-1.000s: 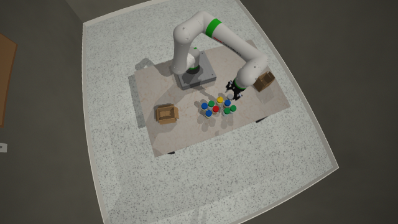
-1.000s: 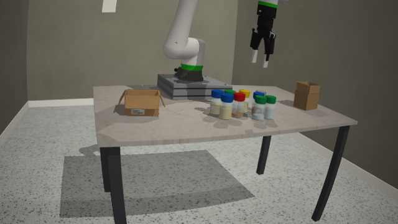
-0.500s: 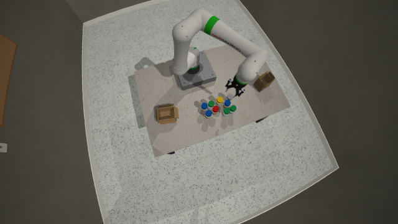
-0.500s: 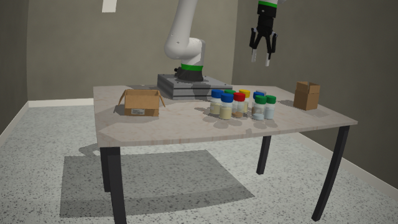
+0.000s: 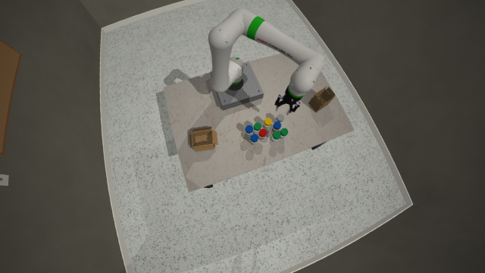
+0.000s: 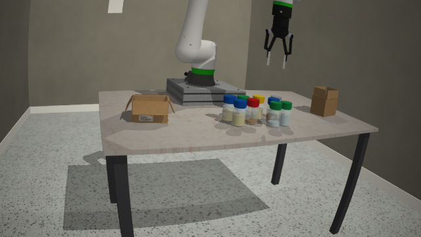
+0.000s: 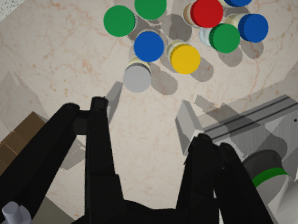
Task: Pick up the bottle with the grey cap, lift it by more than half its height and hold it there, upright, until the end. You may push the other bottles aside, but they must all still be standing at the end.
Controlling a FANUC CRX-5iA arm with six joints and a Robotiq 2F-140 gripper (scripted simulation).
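Note:
The bottle with the grey cap [image 5: 280, 117] [image 6: 276, 97] [image 7: 137, 78] stands upright on the table [image 5: 227, 167] [image 6: 184, 135], at the edge of the bottle cluster nearest the robot base. It is next to a blue-capped bottle [image 5: 277, 125] [image 7: 149, 46]. My gripper [image 5: 286, 108] [image 6: 276, 64] [image 7: 150, 102] hangs high above the table, over the spot just behind the grey cap. It points down, is open and holds nothing. In the wrist view the grey cap lies just beyond my fingertips.
The cluster also holds bottles with yellow [image 5: 267, 121], red [image 5: 263, 133], green [image 5: 276, 134] and blue [image 5: 248, 129] caps, all upright. An open cardboard box [image 5: 203, 138] [image 6: 149, 108] stands to the left and a smaller box [image 5: 322, 98] [image 6: 324, 101] to the right. The robot base [image 5: 239, 92] stands behind.

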